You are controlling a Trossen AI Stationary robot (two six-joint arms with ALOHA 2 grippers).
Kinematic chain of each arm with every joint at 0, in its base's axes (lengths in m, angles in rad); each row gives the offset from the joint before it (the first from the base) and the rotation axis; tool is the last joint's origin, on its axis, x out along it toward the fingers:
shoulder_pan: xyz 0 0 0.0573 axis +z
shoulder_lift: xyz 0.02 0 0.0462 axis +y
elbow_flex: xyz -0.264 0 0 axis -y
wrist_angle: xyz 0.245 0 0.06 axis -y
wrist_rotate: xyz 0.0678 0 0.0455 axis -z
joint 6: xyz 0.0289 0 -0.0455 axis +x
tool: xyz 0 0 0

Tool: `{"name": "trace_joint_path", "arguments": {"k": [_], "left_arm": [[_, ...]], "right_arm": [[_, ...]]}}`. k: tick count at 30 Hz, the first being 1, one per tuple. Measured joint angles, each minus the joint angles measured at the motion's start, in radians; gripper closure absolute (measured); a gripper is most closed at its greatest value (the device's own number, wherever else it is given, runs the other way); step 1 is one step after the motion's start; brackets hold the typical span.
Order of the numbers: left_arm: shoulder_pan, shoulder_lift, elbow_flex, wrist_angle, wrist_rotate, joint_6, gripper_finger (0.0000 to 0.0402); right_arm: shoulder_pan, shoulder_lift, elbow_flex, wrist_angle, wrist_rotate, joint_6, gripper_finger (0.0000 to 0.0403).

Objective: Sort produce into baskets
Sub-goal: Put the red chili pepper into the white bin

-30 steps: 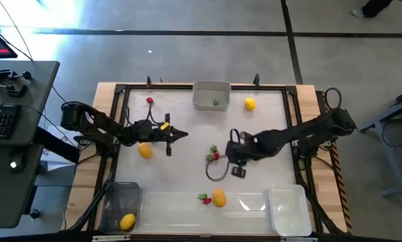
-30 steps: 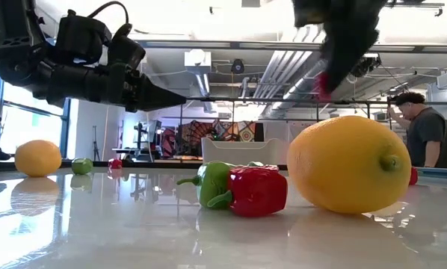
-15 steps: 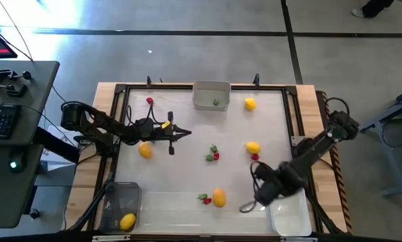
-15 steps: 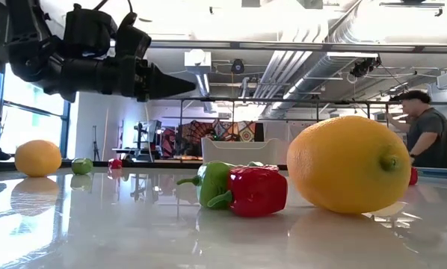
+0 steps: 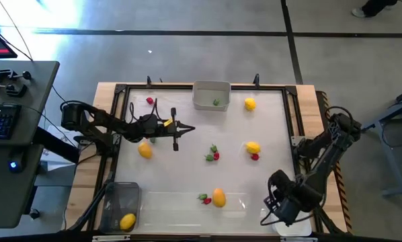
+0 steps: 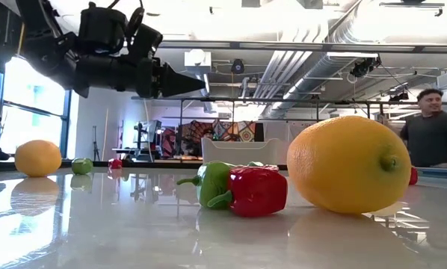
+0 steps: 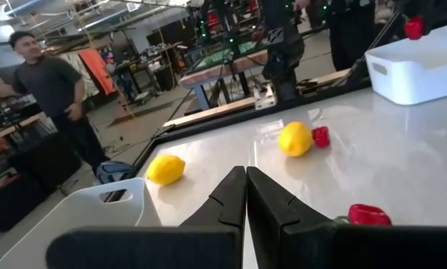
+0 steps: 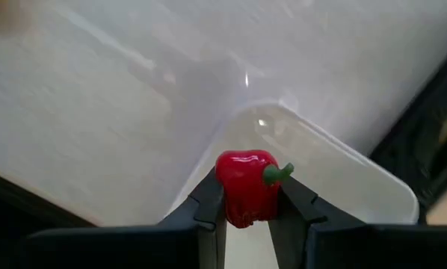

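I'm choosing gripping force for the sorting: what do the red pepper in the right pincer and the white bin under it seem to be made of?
The red pepper with a green stem looks like smooth, glossy moulded plastic; light gleams on its skin. The white rounded-corner bin appears matte to satin plastic, with a thin rim. How hard either one is cannot be seen.

Two dark jointed arms, black cables looped alongside; left gripper (image 5: 187,129) tapered, yellow tag near wrist
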Motion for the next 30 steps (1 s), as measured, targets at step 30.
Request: {"name": "trace_joint_path", "arguments": {"k": [30], "left_arm": [[0.014, 0.001, 0.037, -0.023, 0.051, 0.034, 0.0401]], "right_arm": [[0.115, 0.189, -0.001, -0.005, -0.087, 0.026, 0.0345]]}}
